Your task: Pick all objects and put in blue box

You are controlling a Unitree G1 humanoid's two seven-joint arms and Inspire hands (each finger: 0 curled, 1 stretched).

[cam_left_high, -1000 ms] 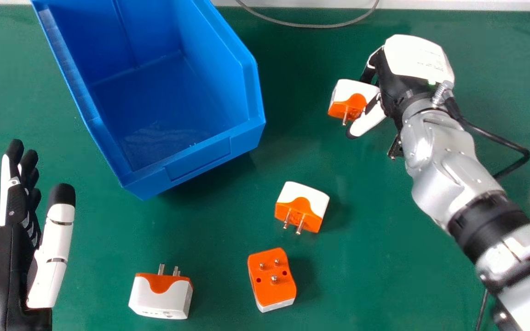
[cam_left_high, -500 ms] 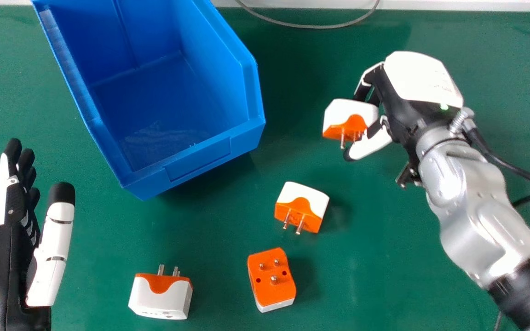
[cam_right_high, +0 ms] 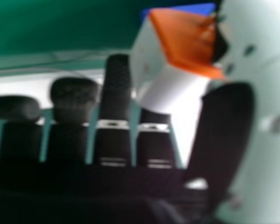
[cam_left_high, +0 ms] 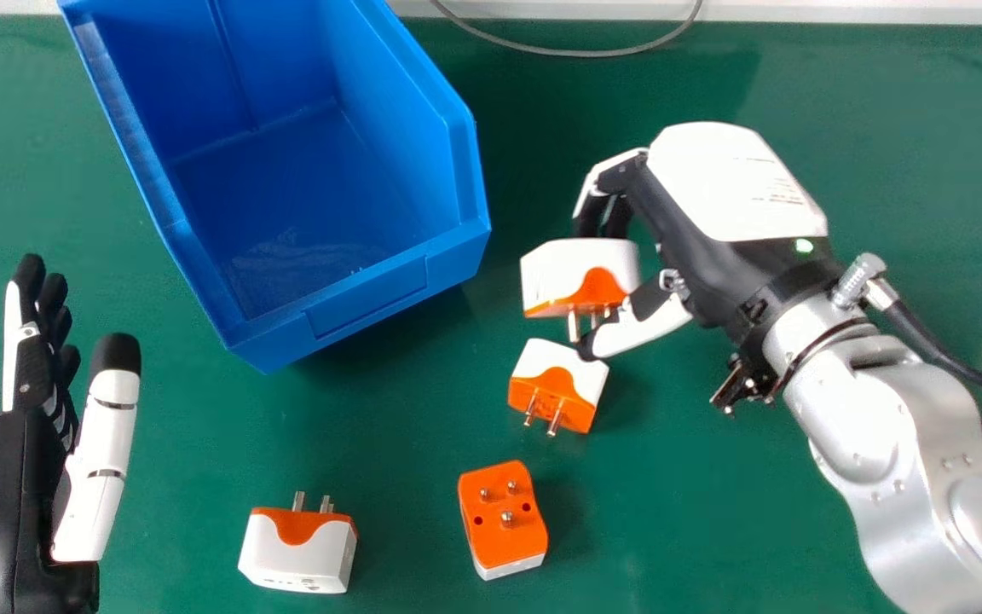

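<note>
Right robot hand (cam_left_high: 696, 222) around plug adapter (cam_left_high: 559, 271), some fingertips hidden

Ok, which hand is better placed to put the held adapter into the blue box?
The right hand, I'd say: it pinches the adapter between fingers and thumb, just off the right side of the blue box in the head view. The left hand is open and empty, at that view's lower left.

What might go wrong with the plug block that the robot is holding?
The right hand pinches the held block between fingers and thumb, so it might slip out. The blue box has raised walls; carried too low, the block could knock against one.
</note>
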